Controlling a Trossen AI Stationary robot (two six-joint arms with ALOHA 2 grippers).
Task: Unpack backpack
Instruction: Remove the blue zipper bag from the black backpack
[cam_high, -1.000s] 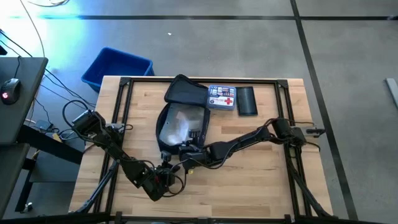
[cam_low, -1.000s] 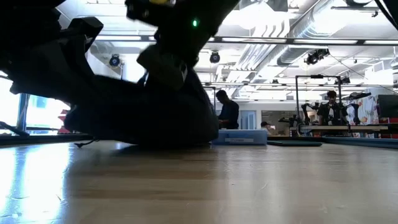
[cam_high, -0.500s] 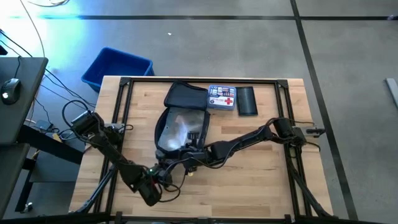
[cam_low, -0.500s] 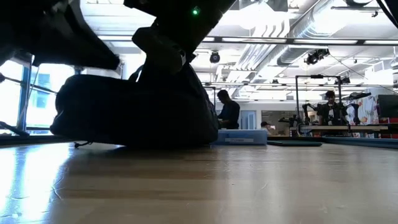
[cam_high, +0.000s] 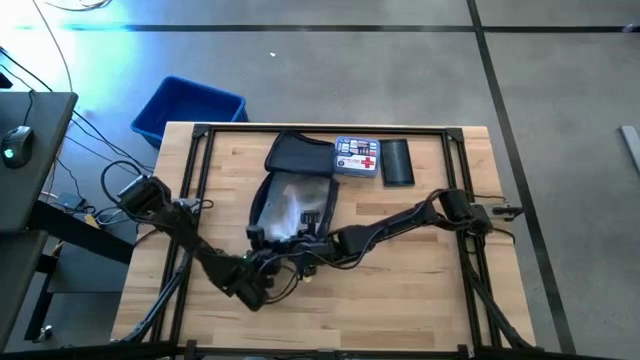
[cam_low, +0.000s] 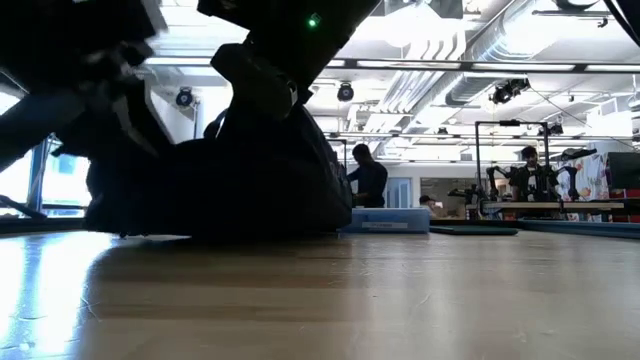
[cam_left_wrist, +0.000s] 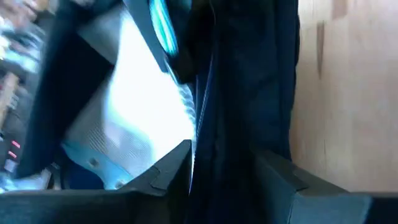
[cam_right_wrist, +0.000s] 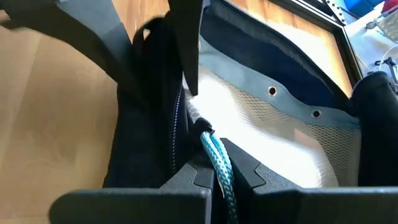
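Backpack (cam_high: 290, 205) lay unzipped, pale lining showing; your right tool (cam_high: 300, 247) pinched its blue zipper cord (cam_right_wrist: 219, 163), left tool (cam_high: 262, 272) parted at the rim.

Left end effector opens and returns to the backpack's edge

Over the last second the left end effector (cam_high: 262, 272) swung out from the backpack (cam_high: 290, 205) toward the worktop's near edge, then came back up against the bag's near left rim. Its fingers (cam_left_wrist: 168, 171), closed a second ago, now stand parted astride the dark fabric edge. In the low view the left arm again covers the bag's left side, where the bag showed clear half a second ago.
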